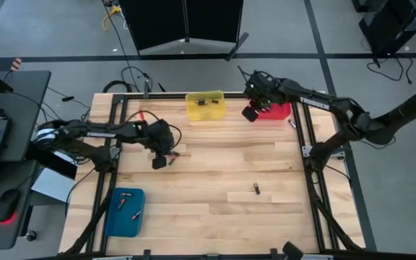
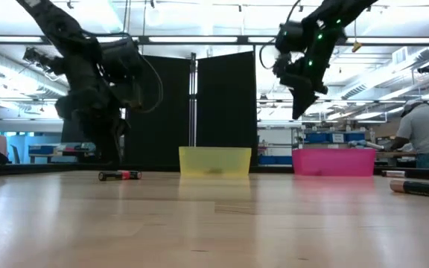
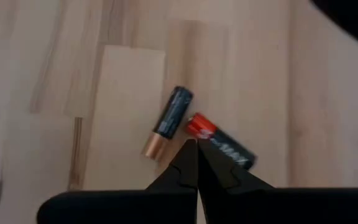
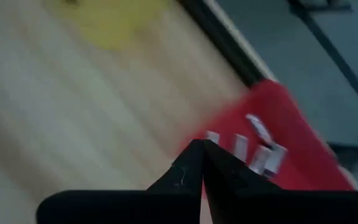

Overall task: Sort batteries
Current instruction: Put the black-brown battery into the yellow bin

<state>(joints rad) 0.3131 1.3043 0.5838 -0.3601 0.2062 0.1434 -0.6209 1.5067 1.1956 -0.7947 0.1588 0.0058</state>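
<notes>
Fingertips of my left gripper pressed together, empty, over two batteries lying on the wood near the left rail | my right gripper pinched closed above the red bin, silvery cells seen inside only from its wrist | lone battery mid-table, open boards around.
</notes>
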